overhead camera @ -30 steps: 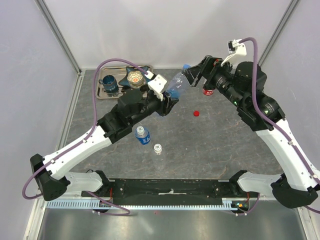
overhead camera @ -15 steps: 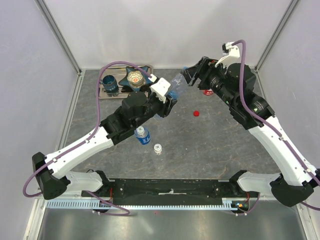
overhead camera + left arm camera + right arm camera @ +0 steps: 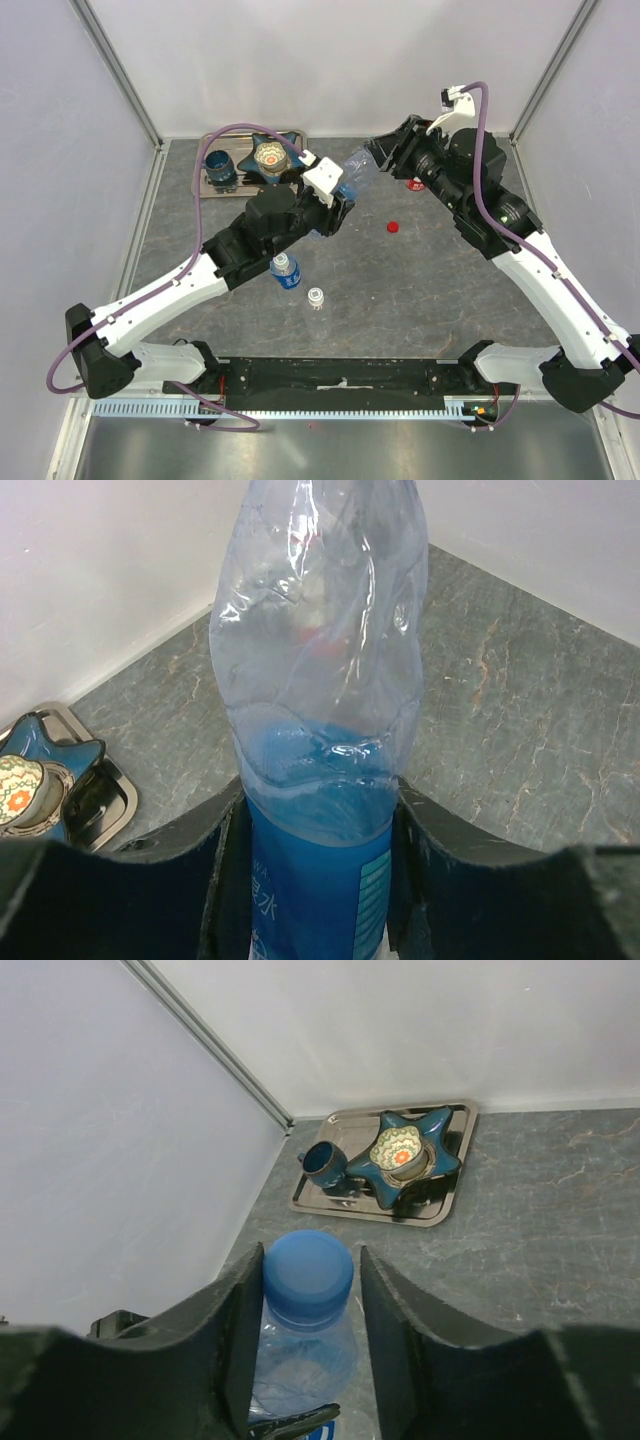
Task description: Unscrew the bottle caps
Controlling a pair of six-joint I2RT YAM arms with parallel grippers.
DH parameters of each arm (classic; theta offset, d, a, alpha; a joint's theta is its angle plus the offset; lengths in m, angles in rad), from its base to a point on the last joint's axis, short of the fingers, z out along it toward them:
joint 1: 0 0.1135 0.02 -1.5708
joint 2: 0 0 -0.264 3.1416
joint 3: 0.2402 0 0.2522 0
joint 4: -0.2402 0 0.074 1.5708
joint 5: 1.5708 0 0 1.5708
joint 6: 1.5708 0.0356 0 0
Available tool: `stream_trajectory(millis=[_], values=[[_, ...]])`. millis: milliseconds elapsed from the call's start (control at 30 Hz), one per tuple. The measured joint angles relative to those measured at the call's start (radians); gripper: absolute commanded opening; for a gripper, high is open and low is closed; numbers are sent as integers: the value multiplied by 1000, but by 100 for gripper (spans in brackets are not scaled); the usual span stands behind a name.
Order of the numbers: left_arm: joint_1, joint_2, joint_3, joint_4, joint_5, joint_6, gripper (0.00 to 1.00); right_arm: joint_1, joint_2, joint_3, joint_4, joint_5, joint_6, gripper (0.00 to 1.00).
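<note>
A crumpled clear bottle (image 3: 350, 177) with a blue label is held off the table, tilted toward the back right. My left gripper (image 3: 334, 207) is shut on its labelled lower body (image 3: 320, 880), one finger on each side. The bottle's blue cap (image 3: 308, 1272) sits between the fingertips of my right gripper (image 3: 312, 1260), which has closed in on it from both sides. A loose red cap (image 3: 393, 226) lies on the table. A red-labelled bottle (image 3: 415, 183) stands partly hidden behind my right arm. A small blue-labelled bottle (image 3: 286, 270) and a tiny plain bottle (image 3: 316, 298) stand in front of my left arm.
A metal tray (image 3: 203, 186) in the back left corner carries a dark blue mug (image 3: 221, 168) and a blue star-shaped dish (image 3: 272, 155). White walls close in the back and both sides.
My right gripper has moved in over the bottle's neck and its jaws have closed from wide open onto the blue cap. My left gripper has kept its hold on the bottle.
</note>
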Motion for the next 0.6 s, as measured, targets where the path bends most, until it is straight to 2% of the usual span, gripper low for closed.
stream_trajectory(millis=[133, 167, 267, 467, 600], values=[[0, 1, -2, -3, 0, 0, 50, 2, 0, -5, 6, -3, 3, 31], [0, 1, -2, -4, 0, 0, 50, 2, 0, -9, 9, -3, 6, 19], [0, 1, -5, -5, -1, 0, 51, 2, -1, -19, 17, -2, 10, 0], [0, 1, -10, -15, 19, 0, 41, 2, -8, -38, 26, -9, -6, 0], [23, -7, -10, -19, 149, -6, 41, -1, -27, -38, 22, -68, -52, 0]])
